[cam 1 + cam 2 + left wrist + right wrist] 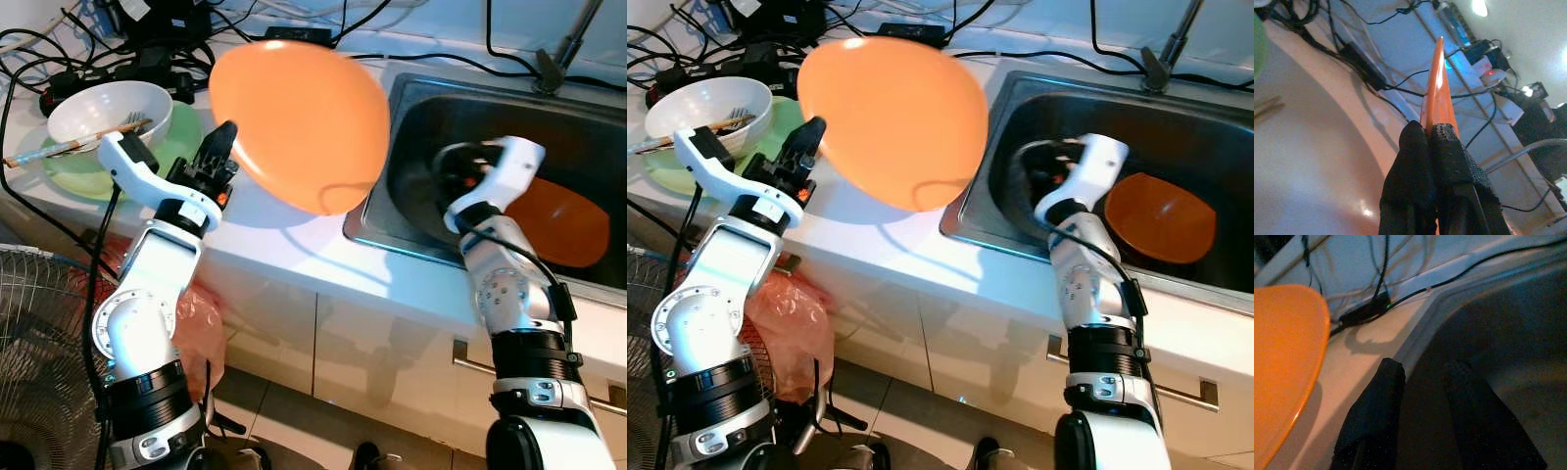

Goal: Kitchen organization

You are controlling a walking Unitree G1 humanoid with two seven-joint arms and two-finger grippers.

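From the head, the left gripper [223,137] holds a large round orange plastic plate [299,122] above the white countertop [284,235], partly hiding it. In the left wrist view its fingers [1444,147] pinch the plate's rim edge-on. In the right wrist view the right gripper [1422,377], fingers spread, hangs over the dim steel sink [1508,333].

Table [294,235]: bare strip between green plate [176,147] and sink [411,211], overhung by raised orange plate [299,122]. Back edge: cables [147,39]. Sink: second orange plate [558,220].

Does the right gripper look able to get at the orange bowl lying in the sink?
Probably yes: the right gripper is open and empty above the sink, beside the orange bowl.
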